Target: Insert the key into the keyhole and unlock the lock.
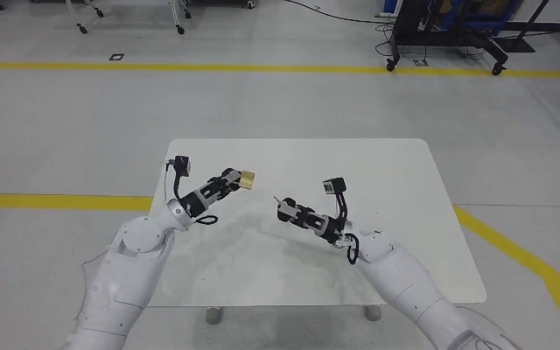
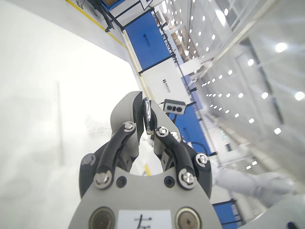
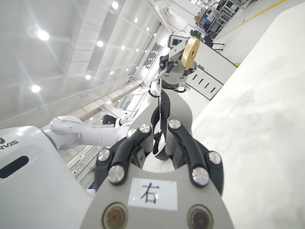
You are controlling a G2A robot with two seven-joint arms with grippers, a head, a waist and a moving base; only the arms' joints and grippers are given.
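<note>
Above the white table point(image 1: 394, 175), my left gripper point(image 1: 236, 181) is shut on a brass padlock point(image 1: 248, 179) and holds it in the air. In the left wrist view the lock point(image 2: 146, 115) appears edge-on, a thin metallic piece pinched between the pads. The right wrist view looks at the lock's brass face point(image 3: 190, 51), which is turned toward the right arm. My right gripper point(image 1: 283, 208) is shut on a small key point(image 1: 276, 201) whose tip points toward the lock. A short gap separates the two. In the right wrist view the right gripper point(image 3: 163, 103) has its fingers pressed together.
Both arms hover over the middle of the table. Yellow floor lines point(image 1: 262, 67) run beyond the far edge, with equipment racks point(image 1: 455, 26) farther back.
</note>
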